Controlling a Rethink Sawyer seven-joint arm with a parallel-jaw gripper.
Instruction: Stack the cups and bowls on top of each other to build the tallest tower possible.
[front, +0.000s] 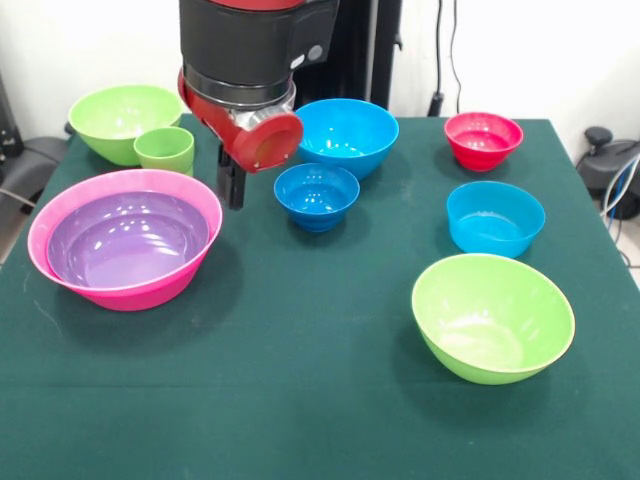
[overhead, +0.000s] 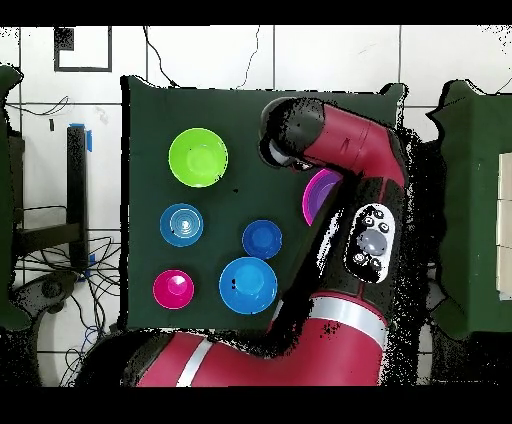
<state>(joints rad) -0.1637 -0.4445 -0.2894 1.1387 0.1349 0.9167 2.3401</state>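
A large pink bowl (front: 60, 268) at the front view's left holds a purple bowl (front: 128, 240) nested inside; part of the pink bowl shows beside the arm in the overhead view (overhead: 318, 196). A light green cup (front: 165, 150) stands behind it, against a lime green bowl (front: 120, 118). My gripper (front: 232, 188) hangs well above the table, in the front view between the cup and a small blue bowl (front: 317, 195) (overhead: 262, 239). It looks empty. The orange cup is out of view.
A large blue bowl (front: 345, 135) (overhead: 248, 285) stands at the back middle. A red bowl (front: 483, 138) (overhead: 173, 289), a medium blue bowl (front: 495, 217) (overhead: 182, 224) and a second lime green bowl (front: 492, 315) (overhead: 198, 158) stand on the right of the green table (front: 300, 400).
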